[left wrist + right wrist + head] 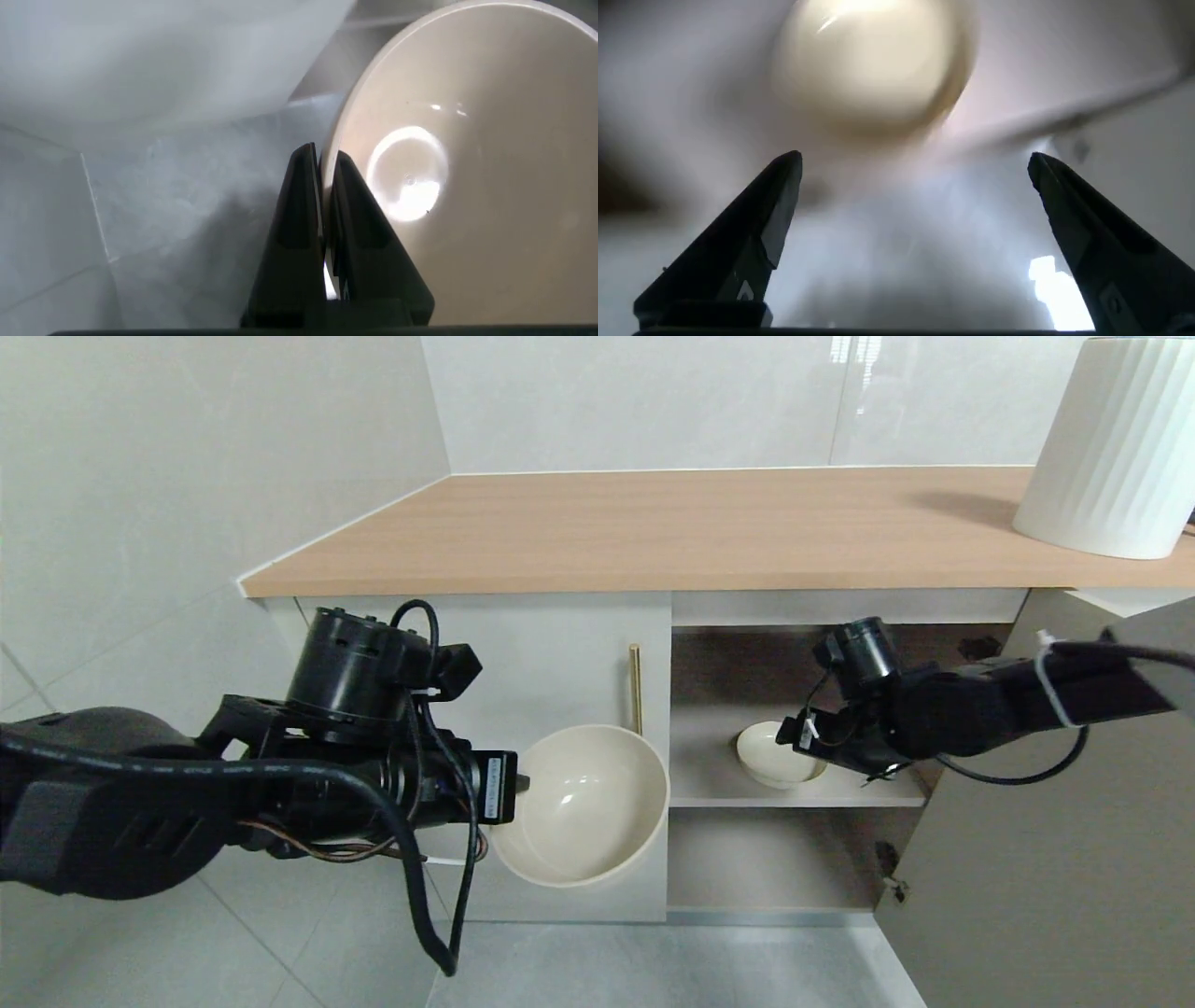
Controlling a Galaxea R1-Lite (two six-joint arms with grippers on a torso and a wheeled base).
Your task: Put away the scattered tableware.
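From the head view, the left claw [519, 784] is pressed together on the rim of the large bowl [586, 807]. We see that bowl hanging tipped on its side below the desk's [653, 532] front edge, in front of the closed cabinet door [551, 653] and just beside its brass handle [635, 686]. Over in the open cabinet, the small bowl [767, 756] sits on the shelf [878, 795], toward its left end, and the right claw [795, 735] hovers right at it. A ribbed white vessel [1111, 448] stands at the desk's far right corner.

On to the left wrist view: the left claw [324, 177] has one finger inside and one outside, nipping the thin edge of the large bowl [467, 187]. The bowl looks glazed, stiff and slick to us, likely breakable. A rim pinch held this far from the bowl's centre could let it swing or slip, so we'd set it down gently.

The right wrist view now: the right claw [912, 163] is spread wide and holds nothing, with the small bowl [876, 65] beyond its tips. We'd take that one by the rim as well, one finger in and one out.
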